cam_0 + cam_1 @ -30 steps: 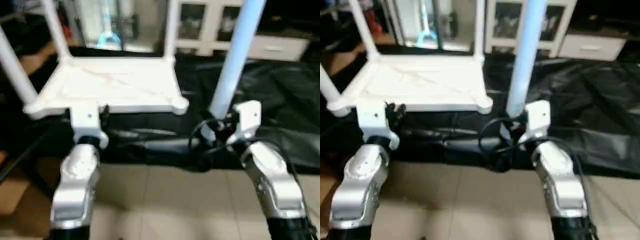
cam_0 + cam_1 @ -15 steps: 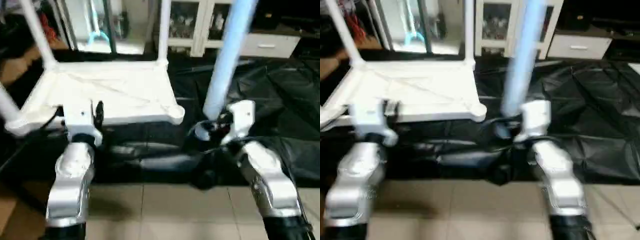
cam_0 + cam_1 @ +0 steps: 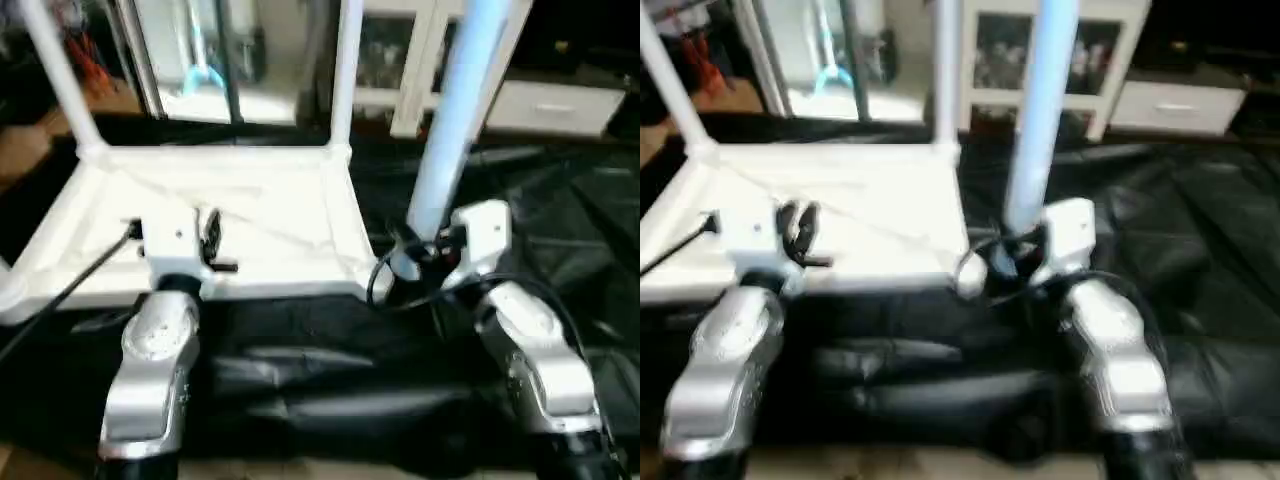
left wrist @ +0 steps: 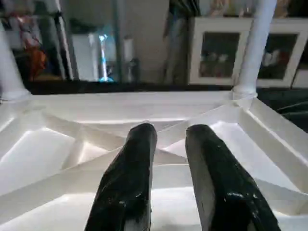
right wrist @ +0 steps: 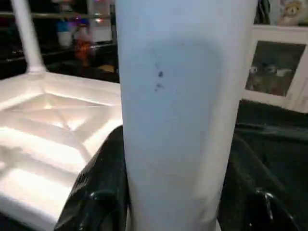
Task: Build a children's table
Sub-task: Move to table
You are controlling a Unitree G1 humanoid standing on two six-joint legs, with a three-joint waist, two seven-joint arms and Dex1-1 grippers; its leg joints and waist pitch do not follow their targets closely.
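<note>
Black plastic sheeting covers the floor under the work, and white cabinets with glass doors stand along the back of the room.

Tabletop: white plastic, lying upside down on the sheeting, ribbed underside facing up with diagonal ribs crossing it. Round sockets sit at the corners.

Sockets and contents:
- Far left socket: holds an upright white leg.
- Far right socket: holds an upright white leg.
- Near right socket: no leg seated in it; it lies just beside the base of the loose leg.
- Near left corner: at the picture edge; holds an upright white leg.

Left hand: over the near edge of the tabletop. In the left wrist view its two black fingers stand slightly apart above the ribs, with nothing between them; the hand is released.

Right hand: clenched around the lower end of a fourth leg. In the right wrist view the black fingers flank this leg on both sides. That leg stands nearly upright, just right of the tabletop's near right corner.
</note>
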